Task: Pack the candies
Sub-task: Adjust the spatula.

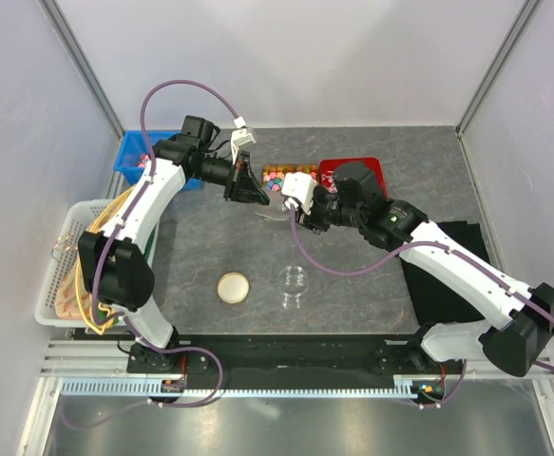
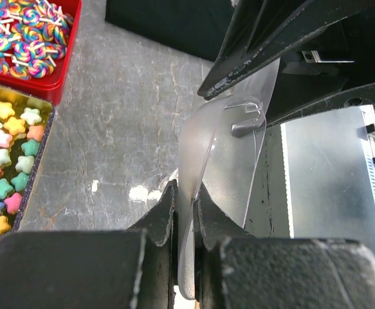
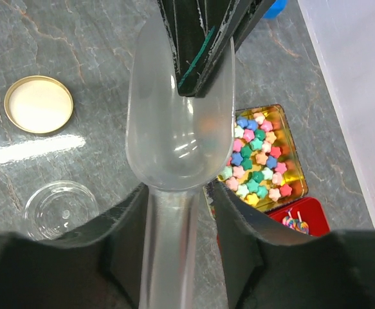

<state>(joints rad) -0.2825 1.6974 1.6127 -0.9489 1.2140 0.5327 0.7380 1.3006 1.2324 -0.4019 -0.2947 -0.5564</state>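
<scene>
Your left gripper (image 2: 186, 196) is clamped on the thin wall of the clear scoop (image 3: 174, 129), its fingers pressed together with only the plastic between them. Your right gripper (image 3: 174, 193) straddles the scoop's handle. The jaws stand close on either side, but you cannot tell whether they press it. The two grippers meet nose to nose above the table (image 1: 353, 304) with the scoop between them, just on the near side of the tray (image 3: 294, 168). The candies (image 3: 256, 158), little stars in mixed colours, lie in that gold tray at the far side of the table, between the blue bin (image 1: 129, 157) and the red bin (image 2: 64, 64) of lollipops (image 2: 20, 35). Nearer you, a gold lid (image 1: 233, 287) and a clear round dish (image 1: 294, 282) sit side by side on the table, not touching.
</scene>
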